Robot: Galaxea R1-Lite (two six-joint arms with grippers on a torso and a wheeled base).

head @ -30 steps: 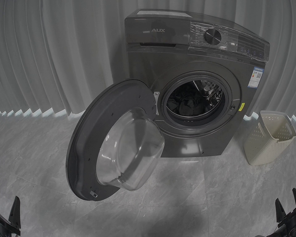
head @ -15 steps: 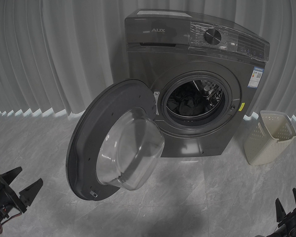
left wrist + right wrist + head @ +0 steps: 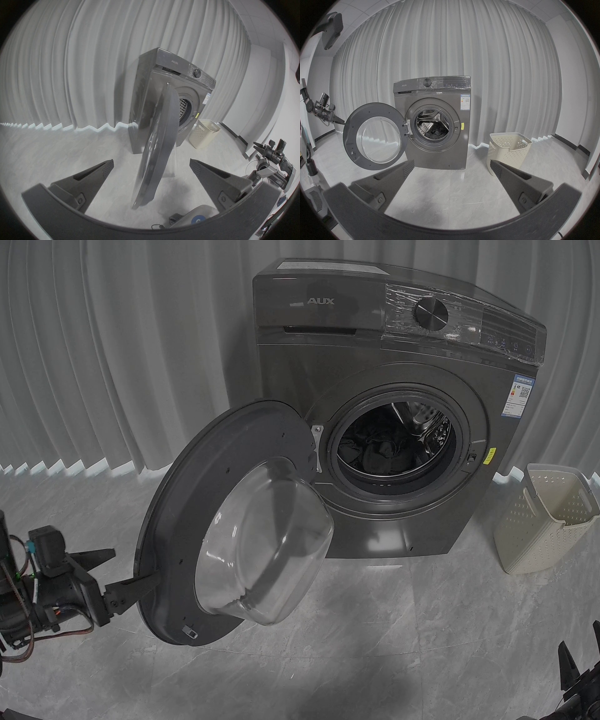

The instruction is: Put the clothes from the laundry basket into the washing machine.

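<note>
A grey washing machine (image 3: 400, 365) stands before a curtain (image 3: 125, 352), its round door (image 3: 206, 509) swung wide open. A pale laundry basket (image 3: 550, 521) sits on the floor (image 3: 406, 627) just beside the machine. Dark clothes (image 3: 381, 455) lie in the drum (image 3: 431, 421). The left gripper (image 3: 134, 566), jaws spread, is at the door's outer rim (contact unclear). The right gripper (image 3: 450, 162) hangs low and well apart from the machine, jaws also spread.

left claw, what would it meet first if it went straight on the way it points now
Most likely the open door of the washing machine: its rim stands edge-on in line with the left claw. How near is unclear.
</note>
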